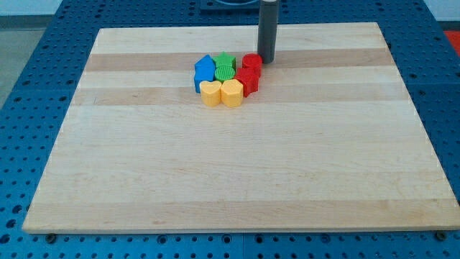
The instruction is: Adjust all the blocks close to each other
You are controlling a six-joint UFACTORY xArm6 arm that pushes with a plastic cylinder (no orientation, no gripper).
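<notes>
Several blocks sit packed in one tight cluster in the upper middle of the wooden board [237, 165]. A blue block [204, 68] with a second blue piece below it is at the cluster's left. Green blocks [226, 66] are in the middle. A red cylinder [251, 62] and a red block [249, 79] are at the right. A yellow heart-like block [210, 93] and a yellow hexagon-like block [231, 93] form the bottom row. My tip [267, 60] rests on the board just right of the red cylinder, touching or nearly touching it.
The board lies on a blue perforated table [36, 72] that surrounds it on all sides. The rod rises from the tip to the view's top edge.
</notes>
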